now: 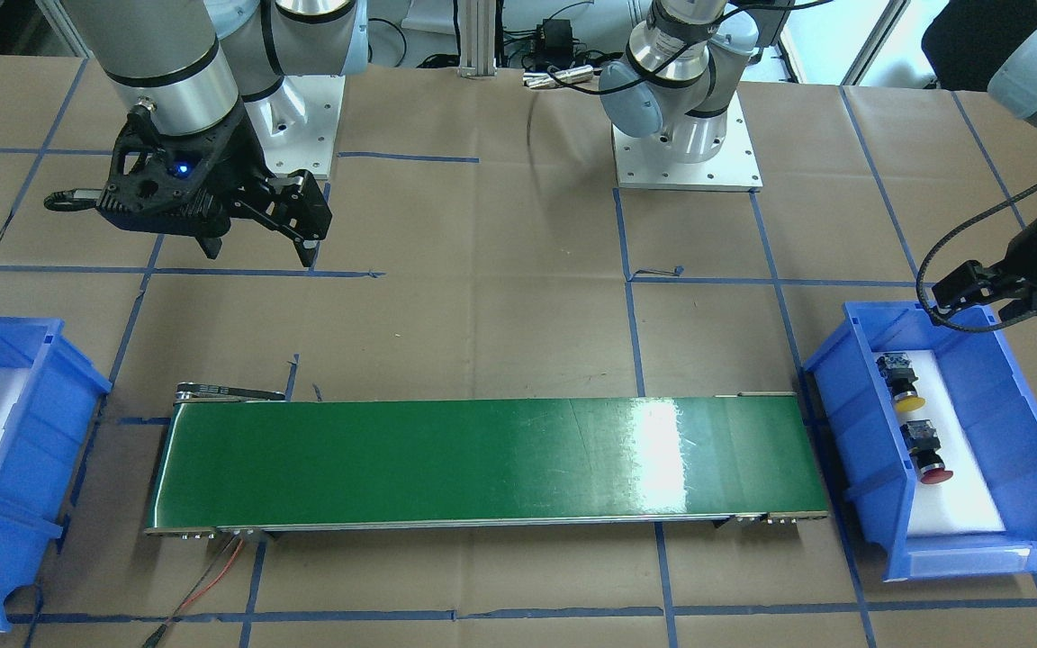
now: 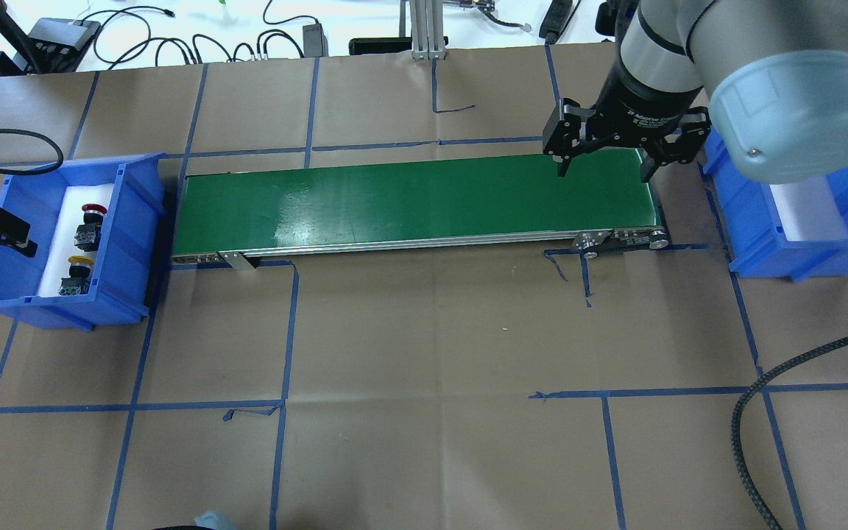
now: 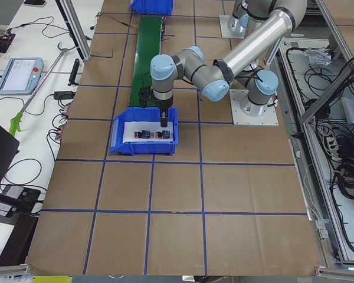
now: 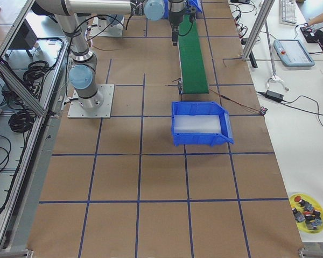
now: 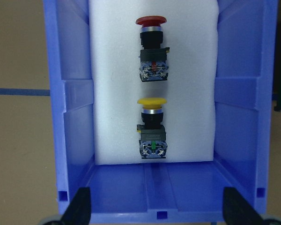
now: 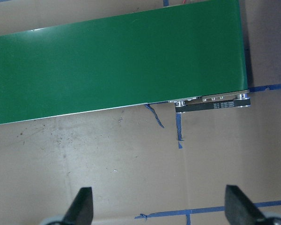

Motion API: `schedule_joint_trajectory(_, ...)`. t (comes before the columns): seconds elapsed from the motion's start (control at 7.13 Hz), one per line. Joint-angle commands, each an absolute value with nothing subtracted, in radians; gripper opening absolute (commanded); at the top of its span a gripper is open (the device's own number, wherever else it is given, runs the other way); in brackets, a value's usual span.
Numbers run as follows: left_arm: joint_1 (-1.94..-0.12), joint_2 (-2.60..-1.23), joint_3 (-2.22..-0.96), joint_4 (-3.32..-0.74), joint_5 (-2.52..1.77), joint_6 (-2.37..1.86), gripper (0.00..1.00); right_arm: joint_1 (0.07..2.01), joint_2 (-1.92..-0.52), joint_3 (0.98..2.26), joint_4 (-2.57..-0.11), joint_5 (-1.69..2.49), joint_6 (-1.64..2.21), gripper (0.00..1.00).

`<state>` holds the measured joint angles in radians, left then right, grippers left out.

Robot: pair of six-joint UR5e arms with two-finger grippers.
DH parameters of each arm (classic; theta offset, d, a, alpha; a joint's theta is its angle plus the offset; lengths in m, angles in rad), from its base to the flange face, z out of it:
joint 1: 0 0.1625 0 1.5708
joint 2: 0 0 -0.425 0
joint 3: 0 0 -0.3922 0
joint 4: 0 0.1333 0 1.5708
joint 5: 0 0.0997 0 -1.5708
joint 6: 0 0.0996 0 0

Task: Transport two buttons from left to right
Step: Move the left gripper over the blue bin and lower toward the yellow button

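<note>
Overhead exterior: red button point(image 2: 90, 223) and yellow button point(image 2: 76, 276) lie in blue bin point(image 2: 133, 221), frame left; right gripper point(image 2: 605, 168) fingers spread, empty, by belt point(image 2: 394, 199).
Left wrist-mounted: left gripper point(image 5: 158, 208) fingers released, bottom edge; descending off-centre could clip the bin wall, I judge.

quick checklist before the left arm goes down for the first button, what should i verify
1. left pincer open: ok, fingers spread wide above the left bin.
2. yellow button and red button apart, room to grip one: ok, both lie on the white pad.
3. belt bare: ok.
4. belt running: cannot tell.
5. right pincer open near the belt's right end: ok.
6. right bin free to receive: ok, nothing on its pad.
</note>
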<state>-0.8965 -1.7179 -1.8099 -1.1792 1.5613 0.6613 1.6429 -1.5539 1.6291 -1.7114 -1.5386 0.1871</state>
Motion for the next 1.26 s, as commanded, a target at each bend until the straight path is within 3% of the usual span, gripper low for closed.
schedule_joint_trajectory(0.0,-0.9,-1.765,-1.844,-1.123,1.531,0.669,0.99,1.643,-1.554,1.629,-1.712,-1.539,0.187,1.0)
schedule_joint_trajectory(1.12,-0.9,-1.867,-1.996,-0.845,1.542,0.736,0.99,1.643,-1.554,1.629,-1.71,-1.539,0.187,1.0)
